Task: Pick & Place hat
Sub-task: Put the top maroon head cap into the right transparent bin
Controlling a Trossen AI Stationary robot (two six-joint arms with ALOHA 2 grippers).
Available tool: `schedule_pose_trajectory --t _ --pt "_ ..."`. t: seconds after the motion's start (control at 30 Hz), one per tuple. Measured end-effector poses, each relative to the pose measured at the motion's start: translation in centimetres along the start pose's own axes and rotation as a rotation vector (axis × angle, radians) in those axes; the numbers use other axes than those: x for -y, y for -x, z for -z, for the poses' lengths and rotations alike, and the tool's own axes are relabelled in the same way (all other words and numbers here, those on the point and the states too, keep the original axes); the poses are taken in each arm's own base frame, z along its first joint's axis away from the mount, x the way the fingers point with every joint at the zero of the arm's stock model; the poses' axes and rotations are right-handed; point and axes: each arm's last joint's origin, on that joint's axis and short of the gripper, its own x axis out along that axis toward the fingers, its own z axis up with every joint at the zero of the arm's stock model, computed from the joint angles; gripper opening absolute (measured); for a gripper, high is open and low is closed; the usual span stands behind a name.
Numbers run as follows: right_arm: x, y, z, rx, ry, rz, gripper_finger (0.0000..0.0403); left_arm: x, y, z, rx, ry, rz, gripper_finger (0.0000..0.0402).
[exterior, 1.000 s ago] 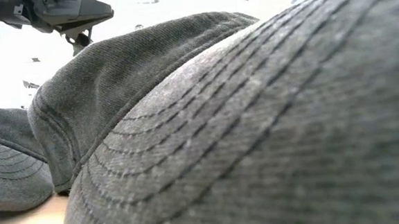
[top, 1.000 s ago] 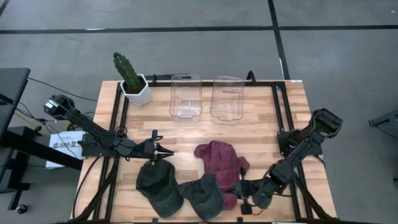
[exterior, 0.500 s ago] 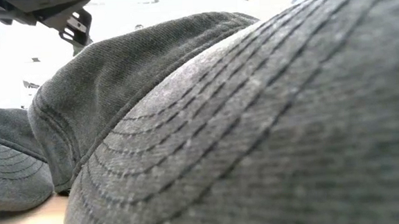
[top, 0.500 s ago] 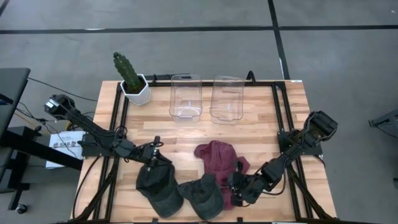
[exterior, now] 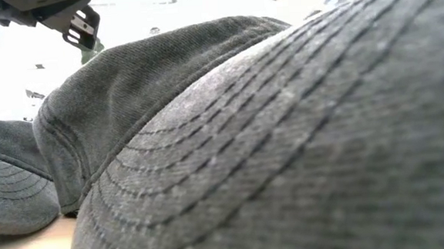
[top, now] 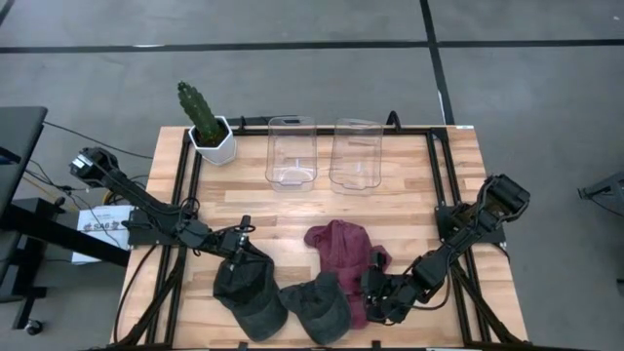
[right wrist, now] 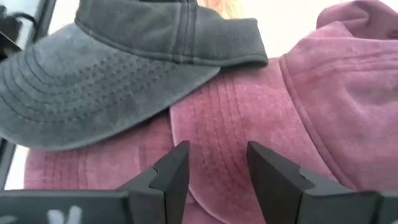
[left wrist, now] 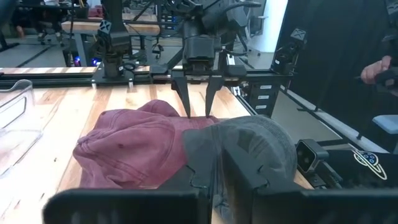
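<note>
Counting four hats: two grey hats (top: 251,290) (top: 320,303), two maroon hats (top: 339,246). Right gripper (top: 371,294) partly open over maroon brim. Left gripper (top: 242,248) pinched closed at grey hat.

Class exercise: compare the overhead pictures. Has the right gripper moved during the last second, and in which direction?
Yes. The right gripper has moved mainly down, toward the maroon hats. Its fingers are open over the brim.

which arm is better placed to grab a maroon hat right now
The right. Its tool hangs open directly over a maroon hat, fingers straddling the brim. The left tool is shut, down at the dark gray hat, farther from the maroon ones.
</note>
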Motion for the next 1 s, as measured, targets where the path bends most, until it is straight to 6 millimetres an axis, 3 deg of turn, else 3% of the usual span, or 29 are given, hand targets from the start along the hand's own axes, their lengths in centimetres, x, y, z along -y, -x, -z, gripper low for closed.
schedule_pose_trajectory --t 0.3,0.6,1.0 --pt "-0.4 0.4 0.5 -0.028 -0.008 -0.027 0.0160 0.0 0.0 0.0 0.000 0.000 0.000 0.0026" --pt "0.8 0.8 2.3 -0.144 -0.108 0.134 0.0137 0.0 0.0 0.0 0.000 0.000 0.000 0.0026" --pt "1.5 0.5 1.6 -0.111 -0.098 0.181 0.0133 0.0 0.0 -0.1 0.005 0.002 0.000 0.0026"
